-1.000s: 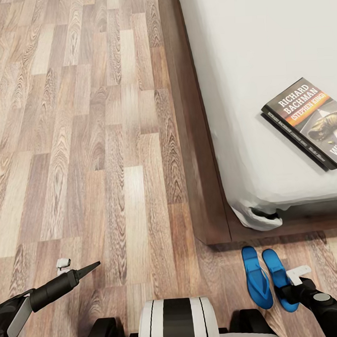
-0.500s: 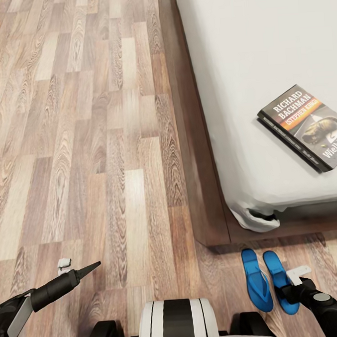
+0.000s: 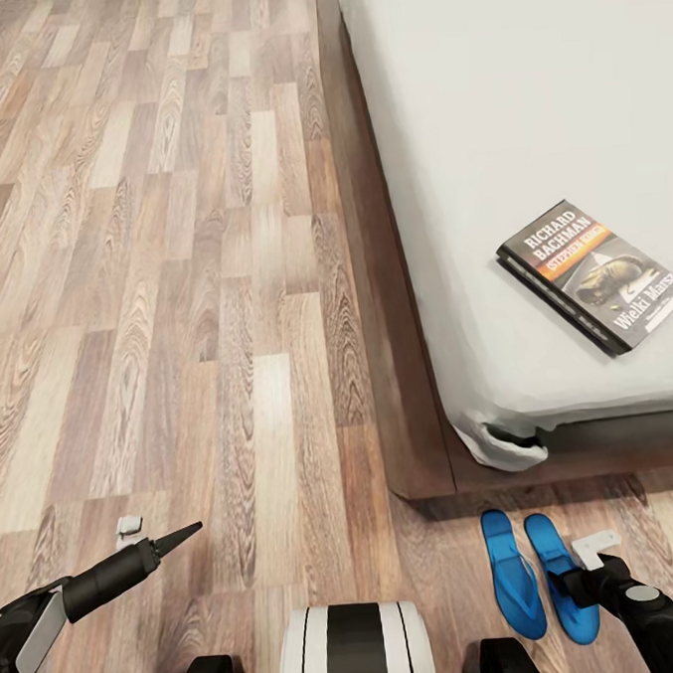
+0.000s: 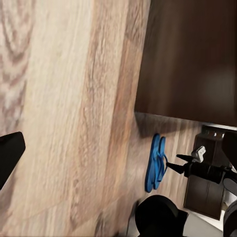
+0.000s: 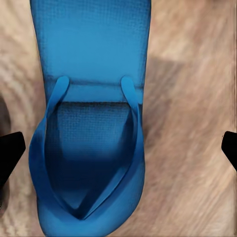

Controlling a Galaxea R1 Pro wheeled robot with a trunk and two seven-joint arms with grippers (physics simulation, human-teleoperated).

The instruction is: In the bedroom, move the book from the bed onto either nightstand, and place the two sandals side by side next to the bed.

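right gripper [image 3: 589, 560]: hangs low over the right-hand sandal [image 3: 560, 577]; in the right wrist view its dark fingertips [image 5: 10, 155] stand wide apart with nothing between them
sandals: two bright blue flip-flops with thin straps and a fine-grained sole, side by side on the floor [image 3: 174, 287] just off the bed's foot corner, long axes running toward the bed, the left-hand sandal [image 3: 512, 573] just beside its mate
left gripper [image 3: 160, 541]: a dark tapered tip over bare planks, well apart from the sandals; whether it is spread I cannot tell
book [image 3: 594, 273]: thin glossy paperback, flat on the mattress near the foot edge, turned aslant to that edge, right of centre, so the right arm looks the nearer
bed [image 3: 400, 392]: dark brown wood frame, smooth pale mattress
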